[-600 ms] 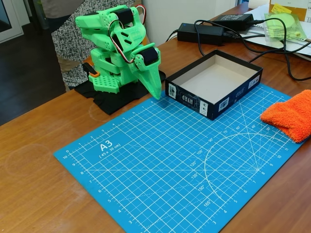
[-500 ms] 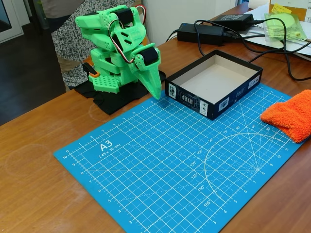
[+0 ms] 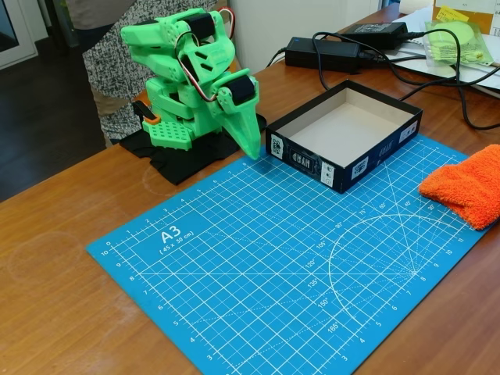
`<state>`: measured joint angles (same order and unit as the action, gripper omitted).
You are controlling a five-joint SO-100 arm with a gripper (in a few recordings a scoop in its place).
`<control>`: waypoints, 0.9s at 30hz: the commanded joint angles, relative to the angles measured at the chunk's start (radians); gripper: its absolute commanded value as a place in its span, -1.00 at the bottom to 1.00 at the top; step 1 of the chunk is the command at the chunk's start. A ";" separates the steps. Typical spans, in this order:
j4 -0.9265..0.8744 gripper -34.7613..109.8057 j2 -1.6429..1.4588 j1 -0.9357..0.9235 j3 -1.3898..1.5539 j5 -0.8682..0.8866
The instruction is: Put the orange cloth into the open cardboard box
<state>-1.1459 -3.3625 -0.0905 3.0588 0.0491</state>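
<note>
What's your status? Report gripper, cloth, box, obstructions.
Gripper shut, folded down at the mat's far edge beside the box. Orange cloth on the mat's right edge, untouched. Open cardboard box empty. Nothing on the blue mat between them.

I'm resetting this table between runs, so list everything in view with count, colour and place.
orange cloth: 1, bright orange, right edge, partly on the mat.
open cardboard box: 1, dark outside, beige inside, on the mat's far edge.
cutting mat: 1, blue, centre of the wooden table.
power adapters: 2, black, with cables, behind the box.
bagged cloth: 1, pale green, top right.
person: 1, patterned top, behind the arm.
arm: 1, green, folded, far left.
gripper: 1, green, pointing down at the mat's corner, shut.
</note>
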 commanded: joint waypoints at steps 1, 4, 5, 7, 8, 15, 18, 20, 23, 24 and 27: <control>0.005 -0.53 -0.014 -0.009 0.008 0.006; 0.005 -0.53 -0.014 -0.012 0.008 0.008; 0.005 -0.53 -0.014 -0.006 0.008 0.005; 0.005 -0.53 -0.014 0.000 0.008 0.002; 0.005 -0.53 -0.014 -0.003 0.008 0.002; 0.005 -0.53 -0.014 0.000 0.008 0.000; 0.021 -0.53 -0.014 0.008 0.011 -0.018; 0.120 -0.52 -0.014 -0.064 -0.023 0.023; 0.117 -0.35 0.017 -0.110 -0.225 0.006; 0.101 -0.29 0.069 -0.072 -0.310 0.018; 0.097 -0.18 0.456 0.081 -0.630 0.138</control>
<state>-1.0431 -3.2122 -0.1135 2.7320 0.0936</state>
